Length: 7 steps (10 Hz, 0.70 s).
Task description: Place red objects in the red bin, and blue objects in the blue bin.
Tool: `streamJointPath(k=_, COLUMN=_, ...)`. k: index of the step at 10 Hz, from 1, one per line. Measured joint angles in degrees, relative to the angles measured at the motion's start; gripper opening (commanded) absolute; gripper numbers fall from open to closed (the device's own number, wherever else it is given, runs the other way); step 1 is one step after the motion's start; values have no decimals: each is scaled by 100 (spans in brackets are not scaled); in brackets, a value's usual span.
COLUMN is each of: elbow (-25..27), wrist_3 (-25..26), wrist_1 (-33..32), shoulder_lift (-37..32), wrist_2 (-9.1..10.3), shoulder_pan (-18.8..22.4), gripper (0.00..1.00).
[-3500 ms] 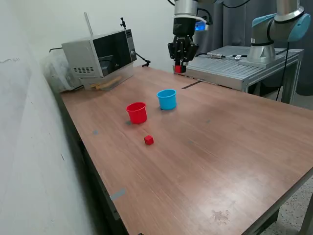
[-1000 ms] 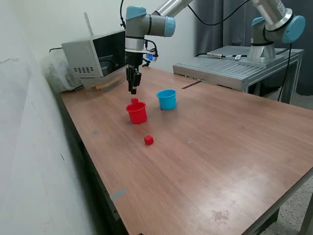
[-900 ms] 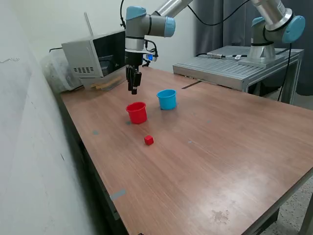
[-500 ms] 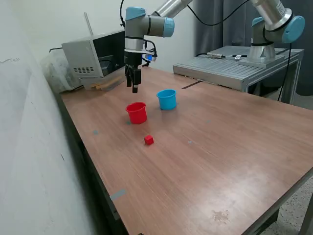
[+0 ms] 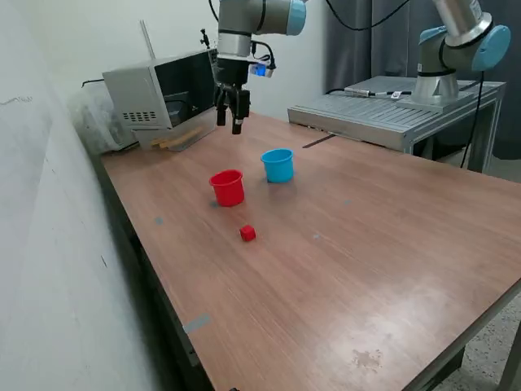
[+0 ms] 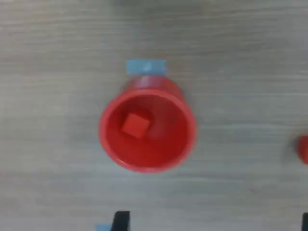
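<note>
while the hand point(image 5: 229, 124) hangs above the red cup point(image 5: 227, 187), fingers apart and empty, the loose red cube point(image 5: 247, 233) lies on the desk point(image 5: 342, 244) at the cup's five o'clock.

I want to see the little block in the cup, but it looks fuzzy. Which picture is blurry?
The wrist view is soft and smeared: the red cup and the red cube inside it have fuzzy edges. The exterior view is sharp, with even room light, faint shadows under the red cup and blue cup, and mild glare on the table.
</note>
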Motion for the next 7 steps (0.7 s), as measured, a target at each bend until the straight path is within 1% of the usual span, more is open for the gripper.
streamJointPath(k=2, elbow=56, wrist_3=-234, wrist_1=343, shoulder_lift=-493, wrist_2=-2, shoulder_pan=249, gripper=100)
streamJointPath(k=4, elbow=88, wrist_3=-418, wrist_1=772, shoulder_lift=-944, wrist_2=-4, shoulder_pan=396, gripper=100)
streamJointPath(k=7, elbow=103, wrist_3=-511, wrist_1=1321, shoulder_lift=-1408, wrist_2=-10, shoulder_pan=574, gripper=100)
